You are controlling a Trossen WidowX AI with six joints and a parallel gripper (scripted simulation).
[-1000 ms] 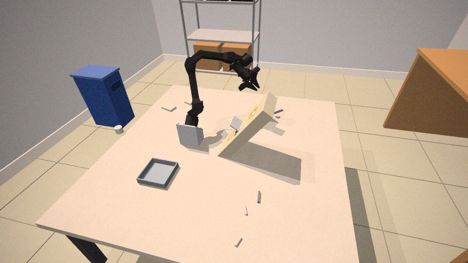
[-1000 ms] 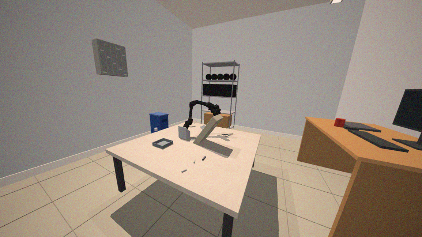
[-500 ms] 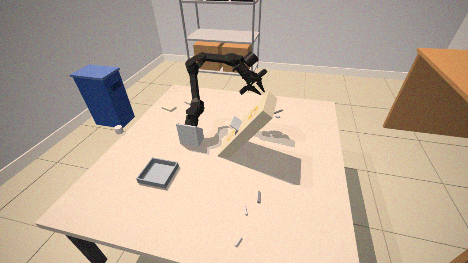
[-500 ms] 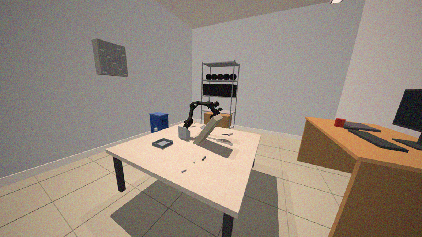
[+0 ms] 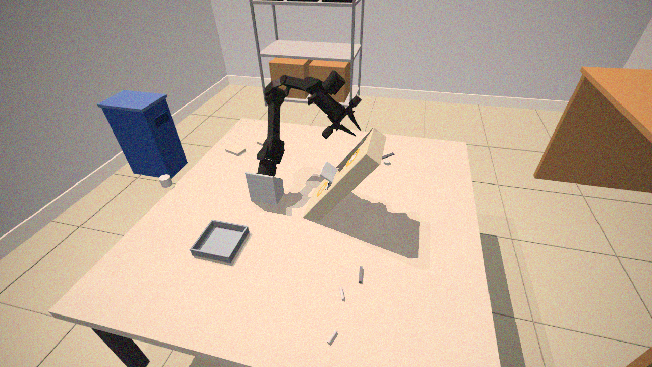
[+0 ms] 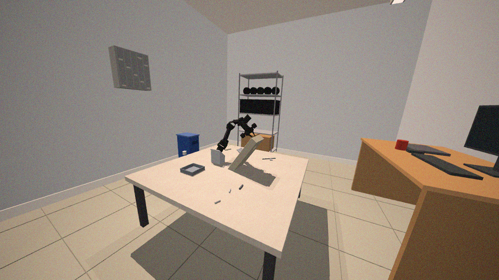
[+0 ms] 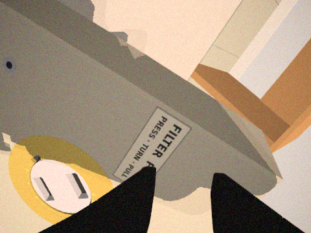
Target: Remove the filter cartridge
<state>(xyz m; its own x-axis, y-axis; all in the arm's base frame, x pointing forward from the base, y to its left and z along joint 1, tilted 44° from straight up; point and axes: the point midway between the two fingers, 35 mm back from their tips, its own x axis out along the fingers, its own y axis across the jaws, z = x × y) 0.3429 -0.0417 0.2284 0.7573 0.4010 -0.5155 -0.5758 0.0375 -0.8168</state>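
Cartridge [image 5: 352, 158] [image 7: 61, 186] sits in its yellow ring on the service panel [image 5: 344, 182] [image 6: 246, 152] [image 7: 81, 87], which slants up from the counter [image 5: 282, 292] [image 6: 207, 184], probably to present its face to the arm. The end effector [image 5: 357, 132] [image 6: 254, 135] [image 7: 183, 180] is partly open and holds nothing; that modest gap presumably suits fitting its tips into the two slots [image 7: 78, 186]. The label [image 7: 152, 142] reads press, turn, pull, so alignment should come first. The tray [image 5: 212, 256] [image 6: 192, 173] lies well apart from the panel, likely leaving room for the release
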